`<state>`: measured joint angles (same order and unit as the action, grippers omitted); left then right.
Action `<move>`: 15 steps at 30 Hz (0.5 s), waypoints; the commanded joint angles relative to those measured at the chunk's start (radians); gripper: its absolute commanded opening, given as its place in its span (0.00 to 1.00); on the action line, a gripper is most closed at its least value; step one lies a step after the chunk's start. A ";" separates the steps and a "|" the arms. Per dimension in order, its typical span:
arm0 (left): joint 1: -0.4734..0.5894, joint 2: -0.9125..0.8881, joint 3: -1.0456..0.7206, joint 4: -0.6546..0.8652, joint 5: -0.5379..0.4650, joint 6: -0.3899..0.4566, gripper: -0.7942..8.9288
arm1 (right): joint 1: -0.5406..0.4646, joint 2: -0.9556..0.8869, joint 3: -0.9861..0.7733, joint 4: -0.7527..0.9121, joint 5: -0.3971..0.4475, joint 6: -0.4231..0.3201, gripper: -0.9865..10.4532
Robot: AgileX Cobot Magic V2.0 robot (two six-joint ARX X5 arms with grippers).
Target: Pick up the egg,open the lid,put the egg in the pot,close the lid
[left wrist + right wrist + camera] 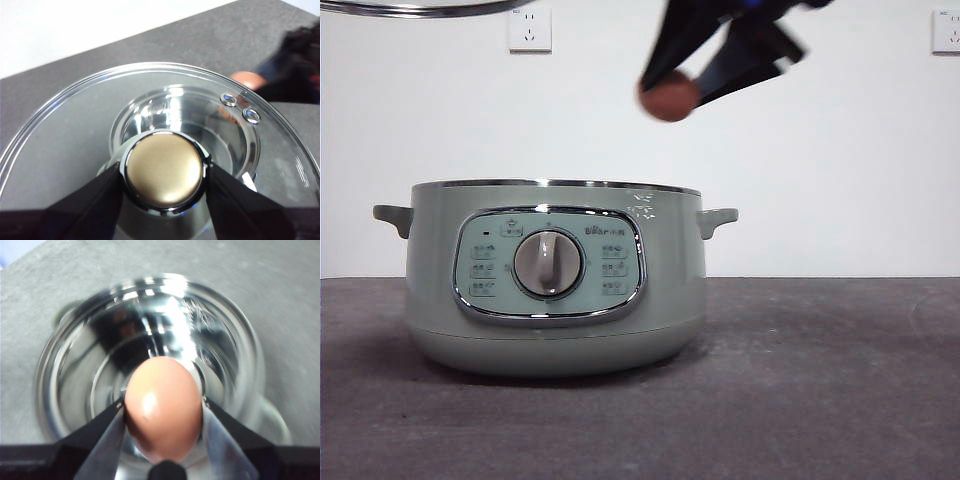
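The egg (668, 97) is picked up and the lid (65, 145) is off the pot (555, 275), so two steps look done; dropping the egg in and closing remain. The right tool (164, 412) grips the egg above the pot's open mouth, toward its right handle side. The left tool (164, 175) clamps the lid's knob (164, 169), holding it high above the pot. The pot's shiny steel bowl (100, 365) appears empty.
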<state>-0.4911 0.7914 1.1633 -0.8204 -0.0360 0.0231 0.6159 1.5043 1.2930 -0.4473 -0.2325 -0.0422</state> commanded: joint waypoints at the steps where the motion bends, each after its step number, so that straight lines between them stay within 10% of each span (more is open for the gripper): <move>1: 0.000 -0.043 0.003 0.015 -0.018 -0.021 0.07 | 0.027 0.115 0.071 0.004 0.000 -0.038 0.07; 15: 0.000 -0.105 0.003 -0.068 -0.016 -0.050 0.07 | 0.105 0.418 0.183 0.060 0.057 -0.159 0.07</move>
<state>-0.4911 0.6971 1.1629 -0.9367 -0.0532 -0.0193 0.7166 1.9087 1.4704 -0.4026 -0.1795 -0.1814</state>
